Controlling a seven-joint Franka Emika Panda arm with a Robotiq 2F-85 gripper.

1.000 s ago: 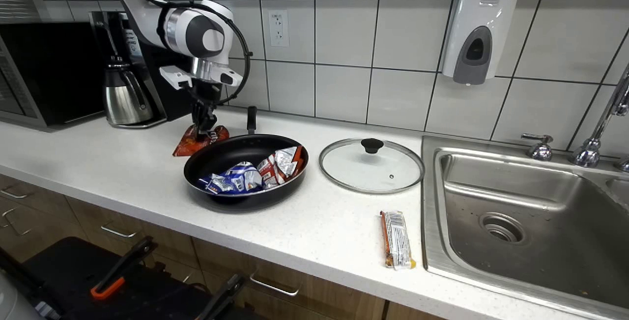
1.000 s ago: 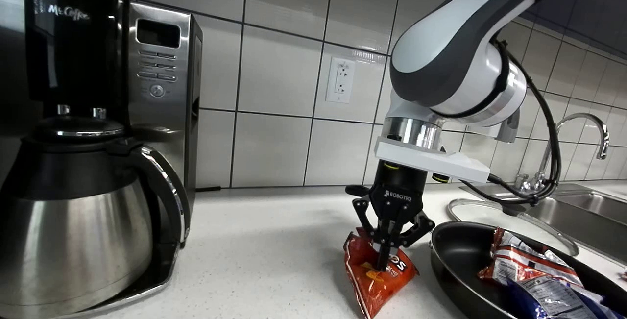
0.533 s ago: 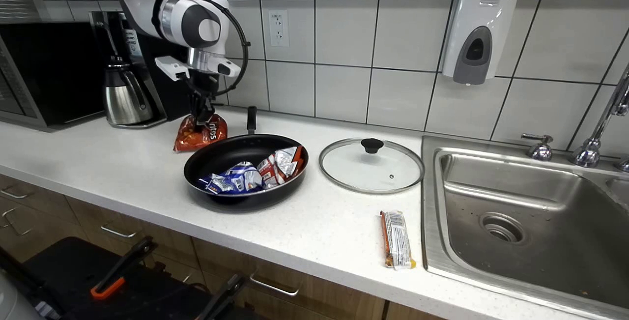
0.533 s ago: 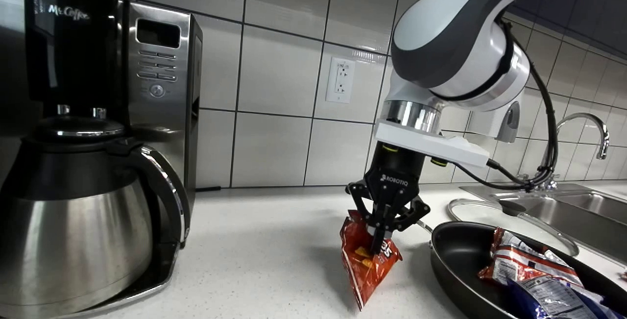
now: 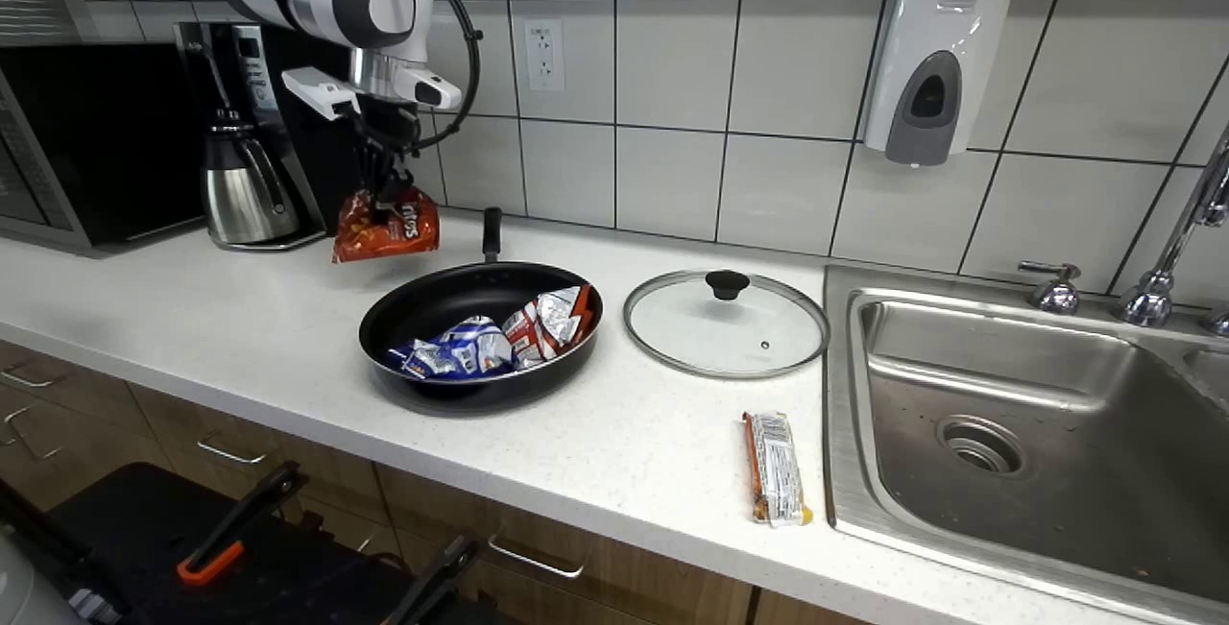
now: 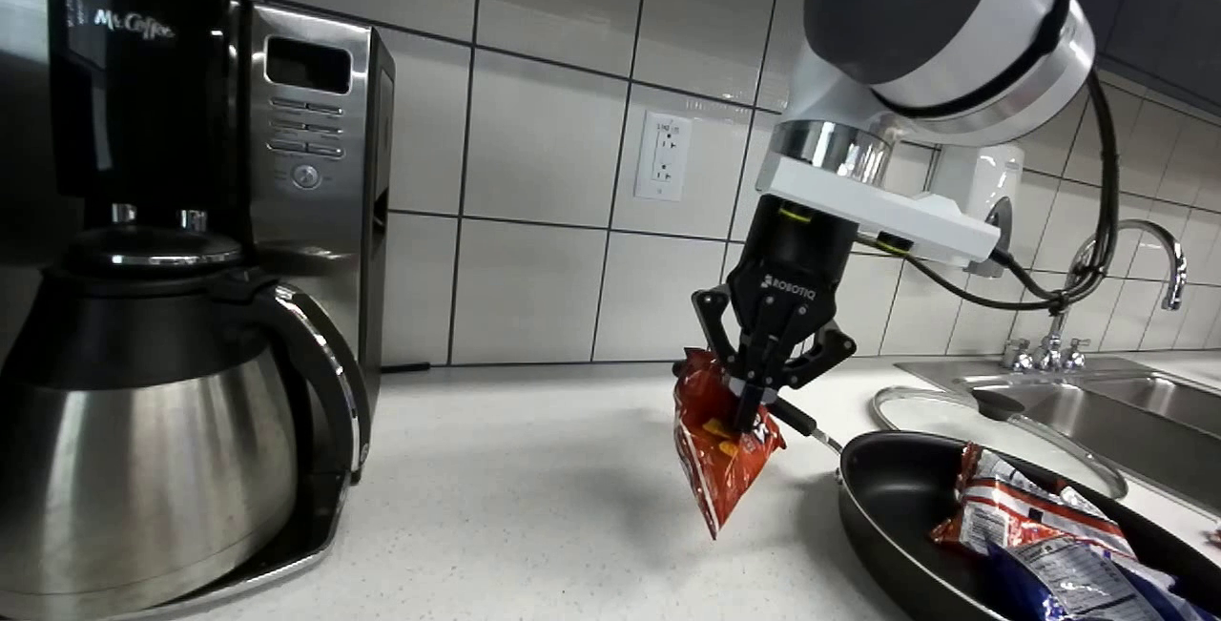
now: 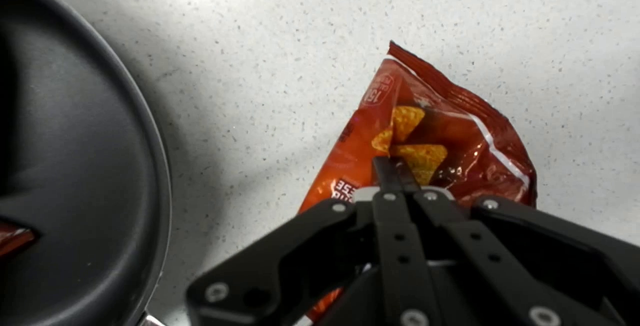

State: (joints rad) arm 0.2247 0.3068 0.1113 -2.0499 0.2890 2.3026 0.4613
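Chip bag (image 6: 717, 468) in tight jaws

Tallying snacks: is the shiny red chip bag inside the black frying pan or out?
Out: the bag hangs from the black gripper over the white counter, beside the pan.

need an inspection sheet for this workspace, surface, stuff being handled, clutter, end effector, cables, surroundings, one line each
Surface: white speckled countertop.
Job's things: red chip bag, pinched and held above the countertop.
Clutter: black pan with a blue bag and a red-and-silver bag inside; glass lid on the countertop; wrapped bar near the sink.
End effector: shut on the red chip bag.
Cables: black cable looped beside the robot arm; no snag seen.
Surroundings: coffee maker with a steel carafe; soap dispenser and outlet on the tiled wall.
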